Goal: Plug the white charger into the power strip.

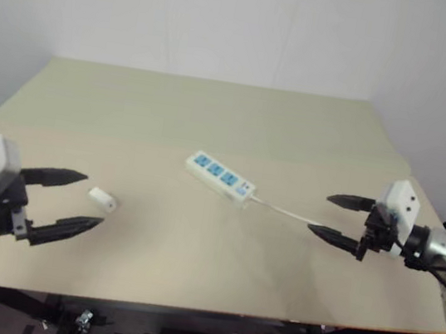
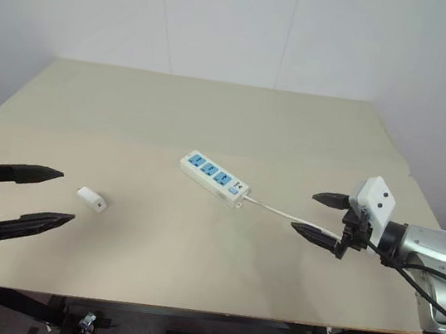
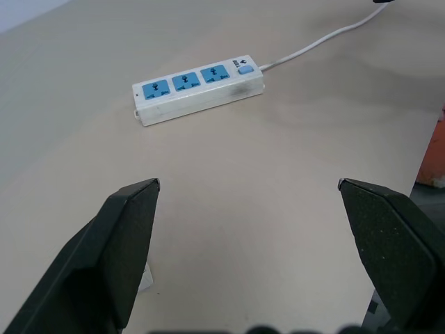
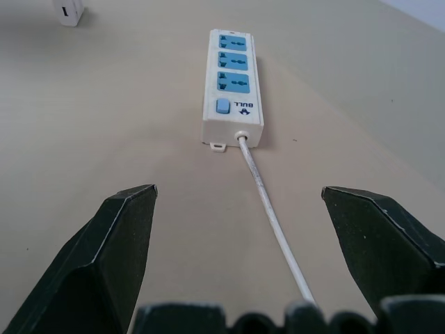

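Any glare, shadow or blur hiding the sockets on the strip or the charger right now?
Left eye view: soft even light, no glare; power strip and white charger read clearly. Left wrist view: sockets sharp, dark smudge on the strip's side, near fingers soft. Right wrist view: strip crisp, cord blurs close in.

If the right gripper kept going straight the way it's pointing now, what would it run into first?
Probably the power strip's thin white cord, which runs between the open right gripper fingers, then the power strip at its switch end. Depth is unclear; it may meet the table first.
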